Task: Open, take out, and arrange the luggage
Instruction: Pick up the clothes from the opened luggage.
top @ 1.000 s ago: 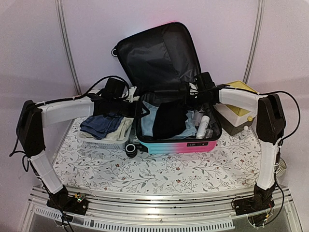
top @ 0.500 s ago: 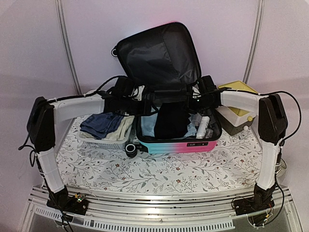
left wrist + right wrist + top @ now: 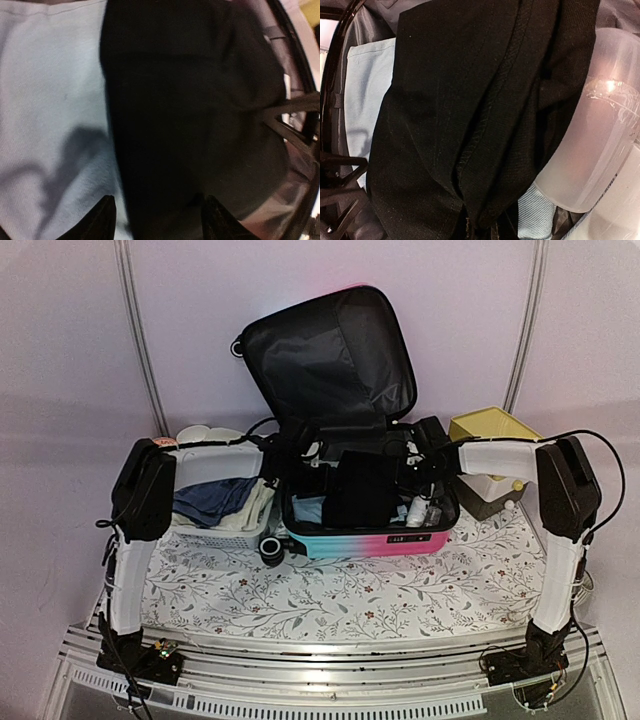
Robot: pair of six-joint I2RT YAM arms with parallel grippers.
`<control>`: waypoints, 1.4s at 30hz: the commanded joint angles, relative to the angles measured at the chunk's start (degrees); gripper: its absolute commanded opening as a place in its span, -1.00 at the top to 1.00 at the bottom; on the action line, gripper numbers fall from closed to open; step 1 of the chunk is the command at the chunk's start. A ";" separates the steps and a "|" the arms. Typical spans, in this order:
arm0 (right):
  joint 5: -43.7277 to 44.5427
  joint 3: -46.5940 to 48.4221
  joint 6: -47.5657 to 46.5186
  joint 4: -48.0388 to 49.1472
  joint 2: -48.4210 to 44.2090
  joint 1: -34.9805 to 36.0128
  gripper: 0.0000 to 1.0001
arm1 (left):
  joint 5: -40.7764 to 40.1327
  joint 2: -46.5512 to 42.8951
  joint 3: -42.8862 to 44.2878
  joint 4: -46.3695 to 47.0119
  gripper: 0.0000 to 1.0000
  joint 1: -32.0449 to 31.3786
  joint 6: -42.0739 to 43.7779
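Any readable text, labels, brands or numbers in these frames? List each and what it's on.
No text can be read in any view.
Lock plate on the suitcase front: pale marks, too small to read.
Bottle: clear plastic, no legible print on the part that shows.
Black cloth and blue cloth: no text shows.

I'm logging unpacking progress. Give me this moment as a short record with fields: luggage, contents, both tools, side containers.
luggage: open, lid up
on top inside: black garment over light blue garment
right side inside: translucent bottle
left tool: open above black garment
right tool: shut, seemingly pinching black garment
left of luggage: white basket with folded clothes
right of luggage: yellow-topped box
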 commanded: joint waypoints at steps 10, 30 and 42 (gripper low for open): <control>1.04 -2.29 -0.02 1.20 -0.73 -0.51 0.95 | 8.99 6.74 5.57 -0.27 0.65 -0.37 -1.18; -4.30 9.90 0.81 1.01 5.03 8.63 0.94 | -6.10 -7.64 6.86 -18.00 1.00 -0.20 9.03; -5.83 21.60 3.47 3.26 14.42 13.66 0.95 | -0.77 -24.56 -6.09 -24.61 1.00 8.51 10.61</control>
